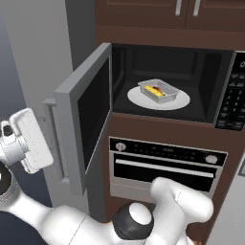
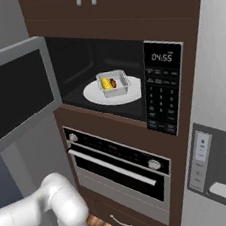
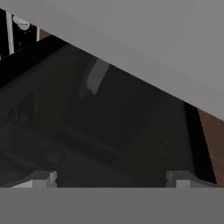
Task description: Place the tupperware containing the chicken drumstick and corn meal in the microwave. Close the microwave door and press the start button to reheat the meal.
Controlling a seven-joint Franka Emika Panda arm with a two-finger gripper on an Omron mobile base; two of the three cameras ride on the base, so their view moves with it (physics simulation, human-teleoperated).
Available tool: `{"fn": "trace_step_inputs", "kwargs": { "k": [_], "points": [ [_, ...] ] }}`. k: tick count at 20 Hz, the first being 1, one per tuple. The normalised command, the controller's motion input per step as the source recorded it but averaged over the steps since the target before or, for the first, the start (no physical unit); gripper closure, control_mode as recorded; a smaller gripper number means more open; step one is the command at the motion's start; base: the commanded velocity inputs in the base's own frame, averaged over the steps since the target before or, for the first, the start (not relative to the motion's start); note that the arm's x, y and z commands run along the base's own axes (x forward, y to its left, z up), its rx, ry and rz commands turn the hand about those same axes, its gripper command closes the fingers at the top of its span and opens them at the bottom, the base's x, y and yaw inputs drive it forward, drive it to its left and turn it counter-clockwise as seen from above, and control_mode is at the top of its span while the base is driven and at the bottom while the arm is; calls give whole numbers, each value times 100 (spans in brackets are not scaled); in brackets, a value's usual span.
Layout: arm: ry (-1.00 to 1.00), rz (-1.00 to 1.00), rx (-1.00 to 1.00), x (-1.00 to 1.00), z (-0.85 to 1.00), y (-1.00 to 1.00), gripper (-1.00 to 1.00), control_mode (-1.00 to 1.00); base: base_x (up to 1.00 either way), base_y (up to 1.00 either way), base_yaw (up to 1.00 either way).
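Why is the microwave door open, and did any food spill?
No spill: the corn and chicken drumstick sit in the tupperware on the white plate. The microwave door simply hasn't been shut yet. Nothing else looks odd.

yellow corn [image 2: 105, 84], grey tupperware [image 2: 122, 84], black microwave [image 2: 165, 89]

translucent plastic tupperware [image 1: 159, 91]; glossy dark glass in matt grey microwave door [image 1: 81, 119]; brown wood cabinets [image 1: 162, 14].

Glossy white arm [image 1: 182, 201] segments (rounded), dark joint caps
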Motion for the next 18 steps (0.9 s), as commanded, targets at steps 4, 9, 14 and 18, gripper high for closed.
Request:
{"fn": "trace_step_inputs", "kwargs": {
  "k": [4,9,14,18],
  "points": [
    [-11,-19,8,-14,-1,-100,-100,-100,0,0,0],
    [-16,-13,13,-35,-1,-100,-100,-100,0,0,0],
    [-18,-7,19,-28,-2,-100,-100,-100,0,0,0],
    [-20,0,26,-6,-11,-100,-100,-100,0,0,0]
  ]
}}
